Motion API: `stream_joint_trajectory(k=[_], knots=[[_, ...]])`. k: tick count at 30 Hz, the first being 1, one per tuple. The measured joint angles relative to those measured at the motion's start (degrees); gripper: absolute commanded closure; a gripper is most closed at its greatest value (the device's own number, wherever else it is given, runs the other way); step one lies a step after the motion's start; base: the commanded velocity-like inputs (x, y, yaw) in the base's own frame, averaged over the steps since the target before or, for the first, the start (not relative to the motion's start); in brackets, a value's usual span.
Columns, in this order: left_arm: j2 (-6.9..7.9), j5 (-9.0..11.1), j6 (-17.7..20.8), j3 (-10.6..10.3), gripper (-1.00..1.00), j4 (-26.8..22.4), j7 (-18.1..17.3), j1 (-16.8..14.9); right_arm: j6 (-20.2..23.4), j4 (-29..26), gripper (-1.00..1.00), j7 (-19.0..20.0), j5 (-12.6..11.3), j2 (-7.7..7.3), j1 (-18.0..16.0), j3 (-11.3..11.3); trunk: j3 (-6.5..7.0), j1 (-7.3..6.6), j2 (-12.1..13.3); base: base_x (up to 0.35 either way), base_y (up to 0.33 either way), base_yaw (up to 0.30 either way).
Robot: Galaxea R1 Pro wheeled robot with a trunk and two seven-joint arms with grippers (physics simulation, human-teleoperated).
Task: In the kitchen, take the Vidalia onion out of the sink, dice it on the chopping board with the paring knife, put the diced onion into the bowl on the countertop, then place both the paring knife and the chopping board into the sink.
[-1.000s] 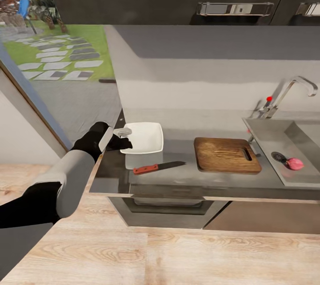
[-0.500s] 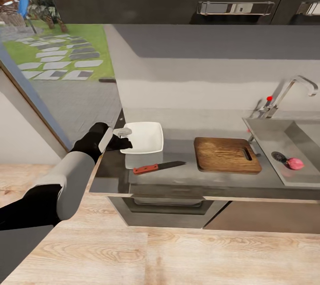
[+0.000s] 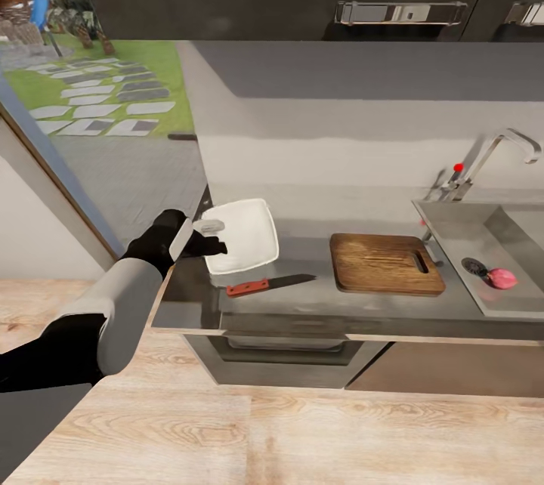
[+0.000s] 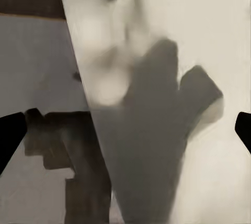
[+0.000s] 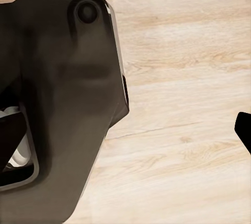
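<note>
The bowl (image 3: 240, 236) sits tilted at the countertop's (image 3: 302, 302) left end, its left rim between the left gripper's open fingers. Just in front, the paring knife (image 3: 268, 285) lies lengthwise, blade pointing right toward the chopping board (image 3: 385, 264).

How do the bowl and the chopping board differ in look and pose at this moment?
The bowl is white and squarish; the chopping board is brown wood with a handle slot. The bowl is tipped up, its rim between the left tool's open fingers; the chopping board lies flat, untouched. The bowl's lower edge hangs just over the paring knife; the chopping board sits beside the sink. Both are over the countertop.
</note>
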Motion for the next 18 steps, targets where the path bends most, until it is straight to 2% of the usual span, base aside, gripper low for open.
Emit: stream_joint_trajectory(k=[16, 18], knots=[[-0.01, 0.09, 0.09, 0.44, -1.00, -0.29, 0.08, 0.00, 0.05, 0.03, -1.00, 0.03, 0.00, 0.01, 0.00, 0.00, 0.00, 0.00, 0.00, 0.000, 0.000, 0.000], [-0.05, 0.14, 1.03, 0.47, -1.00, -0.64, 0.07, -0.10, 0.03, 0.11, -1.00, 0.03, 0.00, 0.02, 0.00, -0.01, 0.00, 0.00, 0.00, 0.000, 0.000, 0.000]])
